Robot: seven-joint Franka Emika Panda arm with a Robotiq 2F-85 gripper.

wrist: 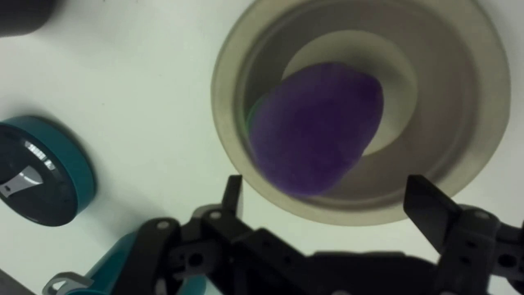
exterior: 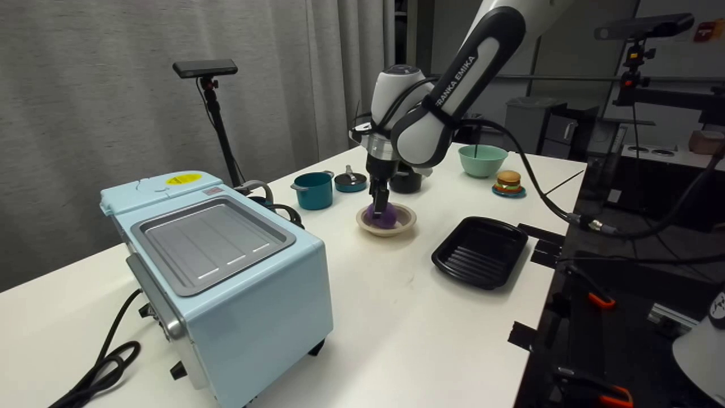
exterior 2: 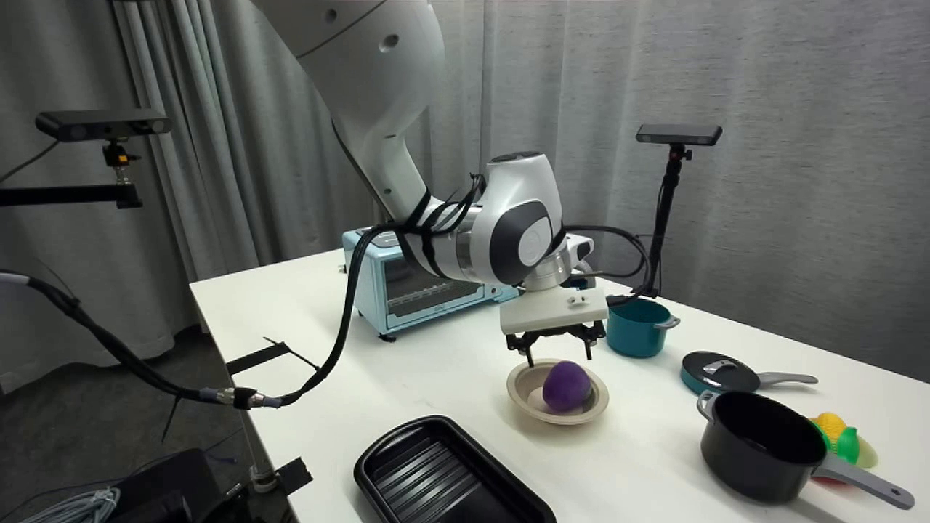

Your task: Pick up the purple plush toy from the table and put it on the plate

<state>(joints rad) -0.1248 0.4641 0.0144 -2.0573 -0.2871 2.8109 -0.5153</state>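
The purple plush toy (wrist: 315, 129) lies in the round beige plate (wrist: 489, 94), towards one side of it. A thin green edge shows at the toy in the wrist view. In both exterior views the toy (exterior: 387, 219) (exterior 2: 567, 386) rests inside the plate (exterior: 409, 224) (exterior 2: 520, 396), on the white table (exterior: 368, 317) (exterior 2: 429, 378). My gripper (wrist: 325, 179) is open and empty, its fingers wide apart. In an exterior view my gripper (exterior 2: 559, 359) hangs just above the plate and toy. In an exterior view a finger partly covers the toy.
A black ridged tray (exterior: 480, 252) lies near the table edge. A teal pot (exterior 2: 638, 327), a lidded teal pan (exterior 2: 719, 374) and a black pot (exterior 2: 755, 450) stand nearby. A light blue toaster oven (exterior: 272, 306), a mint bowl (exterior: 482, 161) and a toy burger (exterior: 508, 181) are on the table.
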